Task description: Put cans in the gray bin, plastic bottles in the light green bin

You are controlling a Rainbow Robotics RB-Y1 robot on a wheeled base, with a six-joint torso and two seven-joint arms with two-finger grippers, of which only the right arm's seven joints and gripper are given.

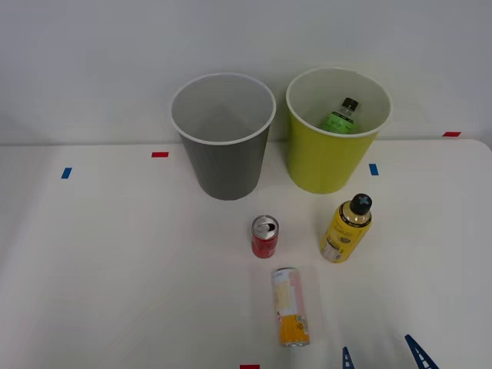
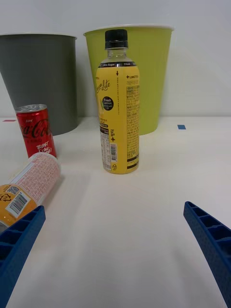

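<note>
The right gripper [image 2: 115, 250] has blue, ribbed jaws.

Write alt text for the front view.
A yellow-label bottle, a red can and a toppled pink-white can sit on a white table before a gray bin and a light green bin holding a green bottle.

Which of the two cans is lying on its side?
The slim pale can with the orange end lies flat on the table, nearest the robot. The short red can stands upright, silver top up.
</note>
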